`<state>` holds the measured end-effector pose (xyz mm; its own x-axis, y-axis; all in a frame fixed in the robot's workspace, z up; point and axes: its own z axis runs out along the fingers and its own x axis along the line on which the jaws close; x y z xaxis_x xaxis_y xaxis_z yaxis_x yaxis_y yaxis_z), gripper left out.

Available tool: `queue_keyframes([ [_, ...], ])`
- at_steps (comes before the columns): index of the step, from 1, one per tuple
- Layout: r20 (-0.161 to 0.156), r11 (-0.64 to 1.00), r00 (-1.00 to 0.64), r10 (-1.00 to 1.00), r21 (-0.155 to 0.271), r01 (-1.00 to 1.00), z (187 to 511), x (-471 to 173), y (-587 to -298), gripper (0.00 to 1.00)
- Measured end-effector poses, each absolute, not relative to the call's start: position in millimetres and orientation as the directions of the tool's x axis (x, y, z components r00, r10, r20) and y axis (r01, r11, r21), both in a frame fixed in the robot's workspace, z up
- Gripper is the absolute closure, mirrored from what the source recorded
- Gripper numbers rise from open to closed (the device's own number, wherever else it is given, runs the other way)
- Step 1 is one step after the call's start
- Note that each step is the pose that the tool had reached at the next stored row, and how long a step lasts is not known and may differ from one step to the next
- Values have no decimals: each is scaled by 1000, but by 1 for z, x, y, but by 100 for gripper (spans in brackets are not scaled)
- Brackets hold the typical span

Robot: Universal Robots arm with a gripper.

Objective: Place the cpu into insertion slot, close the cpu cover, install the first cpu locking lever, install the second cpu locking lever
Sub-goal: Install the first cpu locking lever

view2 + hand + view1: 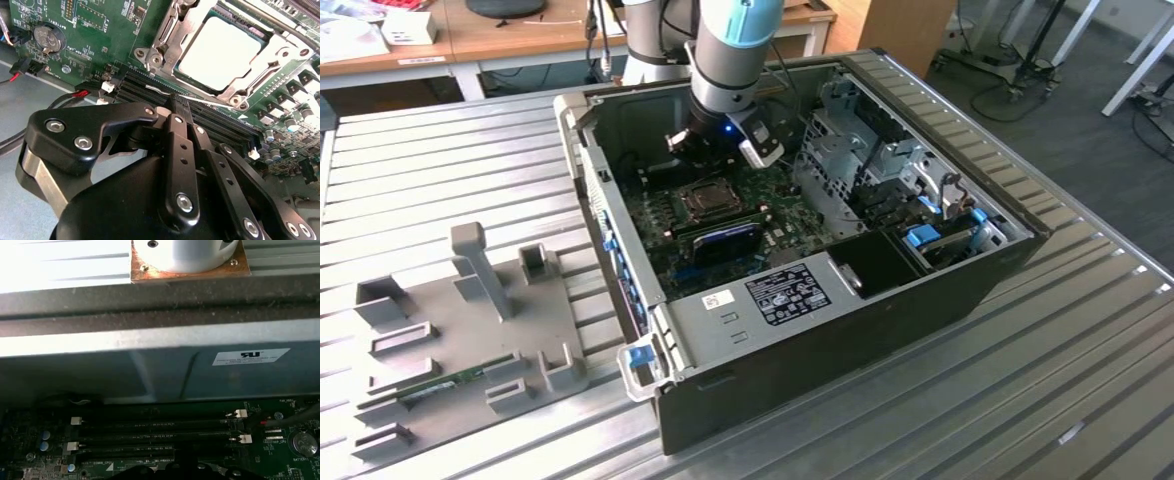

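Observation:
The cpu (220, 52) lies flat in the insertion slot (711, 200) on the green motherboard, its silvery top showing. The cpu cover (172, 30) is folded down around it as a metal frame. A thin silvery locking lever (156, 90) runs along the socket's edge beside the memory slots. My gripper (176, 104) is shut, its black fingertips pressed together right at that lever rod; whether they pinch it or only touch it I cannot tell. In the exterior view the gripper (704, 158) hangs inside the open computer case, just beyond the socket.
Long black memory slots (155, 437) lie between the socket and the case wall (150, 365). A coin battery (49, 39) and red-black cables (80, 92) sit nearby. A drive cage (854, 150) fills the case's right side. A grey fixture plate (467, 330) lies on the metal table.

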<state>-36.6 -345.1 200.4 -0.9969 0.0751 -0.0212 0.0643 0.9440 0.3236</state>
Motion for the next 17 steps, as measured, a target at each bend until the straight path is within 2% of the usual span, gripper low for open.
queue_keyframes([
  [17,-21,940,-992,125,324,112,197,-36,-346,89],
])
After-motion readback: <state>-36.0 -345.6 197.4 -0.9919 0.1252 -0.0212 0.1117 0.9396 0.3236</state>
